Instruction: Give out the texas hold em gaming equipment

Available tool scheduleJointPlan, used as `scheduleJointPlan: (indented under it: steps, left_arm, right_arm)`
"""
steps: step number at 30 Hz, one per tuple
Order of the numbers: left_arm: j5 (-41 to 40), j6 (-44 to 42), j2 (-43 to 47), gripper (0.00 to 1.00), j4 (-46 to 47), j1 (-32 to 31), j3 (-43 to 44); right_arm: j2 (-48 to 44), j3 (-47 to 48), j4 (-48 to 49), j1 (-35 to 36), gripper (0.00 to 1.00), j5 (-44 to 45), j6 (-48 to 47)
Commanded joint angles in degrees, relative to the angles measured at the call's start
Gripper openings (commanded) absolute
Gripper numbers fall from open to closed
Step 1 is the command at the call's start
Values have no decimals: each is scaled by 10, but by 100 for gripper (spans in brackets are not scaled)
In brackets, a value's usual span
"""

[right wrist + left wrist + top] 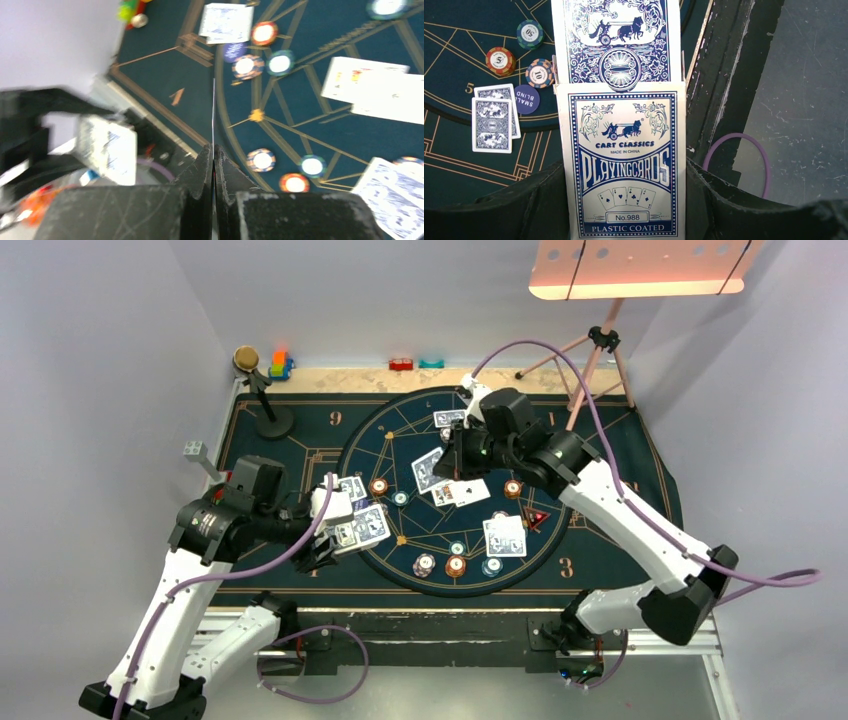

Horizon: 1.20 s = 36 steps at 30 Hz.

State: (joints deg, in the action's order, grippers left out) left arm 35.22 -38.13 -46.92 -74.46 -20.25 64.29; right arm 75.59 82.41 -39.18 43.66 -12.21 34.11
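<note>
My left gripper [335,530] is shut on a blue-white playing card box [624,170], held above the mat's near left part. A patterned card back [616,40] sticks out of the box top. My right gripper [214,150] is shut on one card seen edge-on [213,110]. It hovers over the mat's middle [445,462]. Face-down card pairs lie on the mat [505,536] [449,418] [494,122], and face-up cards [460,492] lie at the centre. Chips [500,60] [529,34] [539,73] and a blue small-blind button [526,99] lie beside the left pair.
The round dark-blue gold-lined area is printed on a larger dark mat. More chips [455,565] sit near its front edge. A stand [262,390], toy blocks [280,365] and a tripod [595,350] are at the back. The table's near edge [719,100] is just right of the box.
</note>
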Motion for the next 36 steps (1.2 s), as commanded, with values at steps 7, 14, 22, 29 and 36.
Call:
scheduleJointPlan:
  steps: [7,14,22,29,36]
  left_arm:
    - [21,-1,9,0,6,4,13]
    - [24,-1,4,0,4,4,15]
    - [20,-2,5,0,1,4,16]
    - [16,-3,4,0,3,4,13]
    - [15,-4,6,0,1,4,11]
  right_arm:
    - [171,79,-183,8,0,452,-63]
    - [312,126,-256,53,0,623,-12]
    - [436,148,-247,108,0,633,9]
    - [468,154,-206,133,7,579,7]
    - [458,141,-134,133,29,496,-13]
